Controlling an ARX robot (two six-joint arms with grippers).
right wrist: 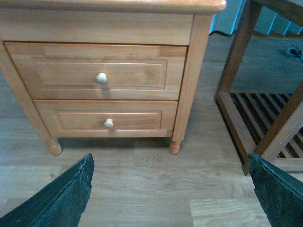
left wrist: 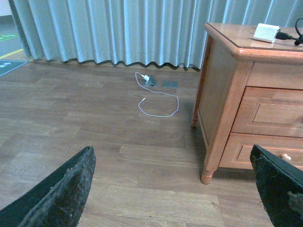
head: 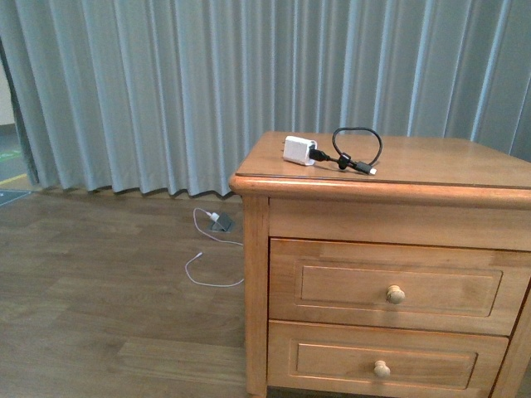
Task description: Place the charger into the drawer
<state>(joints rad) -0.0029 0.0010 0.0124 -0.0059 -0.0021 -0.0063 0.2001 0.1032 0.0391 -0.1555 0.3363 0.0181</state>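
Your charger point(head: 299, 150) sits on the nightstand point(head: 440, 166) top, drawer point(head: 398, 286) below closed; L gripper point(left wrist: 171, 150) & R gripper point(right wrist: 170, 157) both spread wide.

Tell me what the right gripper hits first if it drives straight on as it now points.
The right gripper, jaws open, aims low at the nightstand: likely the floor just before it, or the lower drawer front, not the upper drawer. Depth is unclear.

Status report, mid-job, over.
Both open, empty: left end effector, right end effector. White charger on cabinet top. Upper drawer shut, front unobstructed.
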